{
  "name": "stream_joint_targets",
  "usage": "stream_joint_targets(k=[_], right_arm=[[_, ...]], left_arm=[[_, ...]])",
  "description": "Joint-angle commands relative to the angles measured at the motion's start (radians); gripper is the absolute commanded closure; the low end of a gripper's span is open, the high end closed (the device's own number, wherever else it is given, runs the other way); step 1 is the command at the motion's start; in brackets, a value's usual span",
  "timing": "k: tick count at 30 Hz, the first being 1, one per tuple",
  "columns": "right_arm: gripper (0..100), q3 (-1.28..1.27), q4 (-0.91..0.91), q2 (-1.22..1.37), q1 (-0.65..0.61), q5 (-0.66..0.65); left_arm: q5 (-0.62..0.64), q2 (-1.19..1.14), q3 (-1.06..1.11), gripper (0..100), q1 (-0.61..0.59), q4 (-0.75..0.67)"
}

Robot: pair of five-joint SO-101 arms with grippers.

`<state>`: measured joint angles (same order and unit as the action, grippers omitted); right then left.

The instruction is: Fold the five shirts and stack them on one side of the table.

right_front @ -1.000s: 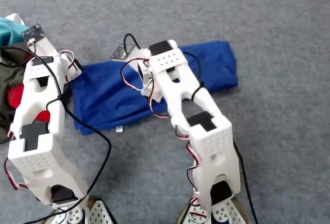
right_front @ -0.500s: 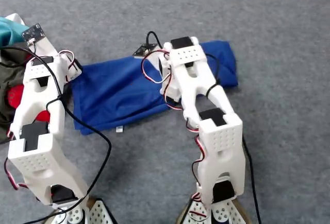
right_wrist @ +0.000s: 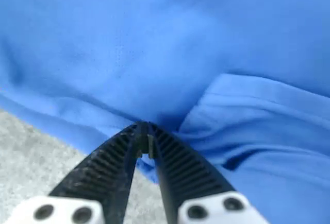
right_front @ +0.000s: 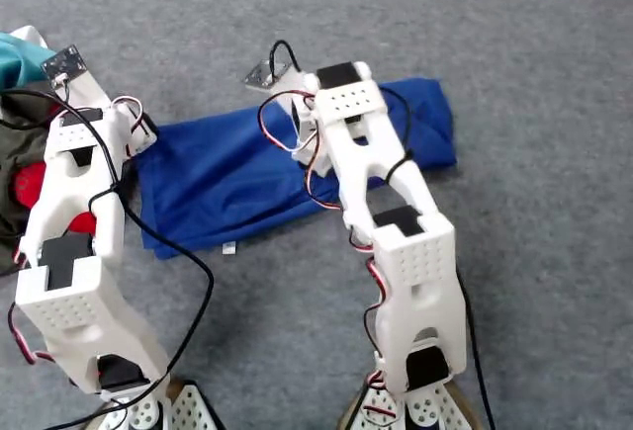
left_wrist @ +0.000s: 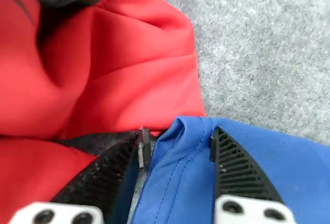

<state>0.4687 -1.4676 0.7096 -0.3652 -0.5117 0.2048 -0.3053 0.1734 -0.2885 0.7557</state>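
The blue shirt lies folded into a long band across the middle of the desk. The left tool stands open astride one corner, likely to take or pin that end while the other is worked. The right tool is closed, its tips down on the blue cloth by a fold, perhaps nipping it, though I cannot tell if any cloth is caught. The red shirt lies right against the left tool's corner and could get snagged along with it.
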Motion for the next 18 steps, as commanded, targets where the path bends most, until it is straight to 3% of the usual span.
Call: stream_joint_targets(k=[1, 7, 18], right_arm=[[99.5, 0.042, -0.003, 0.021, -0.018, 0.009], [99.6, 0.038, -0.095, 0.056, -0.008, -0.028], [99.6, 0.015, -0.160, 0.061, 0.133, -0.133]], left_arm=[[0.000, 0.008, -0.020, 80, -0.012, -0.012], [0.000, 0.008, -0.020, 80, -0.012, -0.012], [0.000, 0.008, -0.020, 80, -0.011, -0.012]])
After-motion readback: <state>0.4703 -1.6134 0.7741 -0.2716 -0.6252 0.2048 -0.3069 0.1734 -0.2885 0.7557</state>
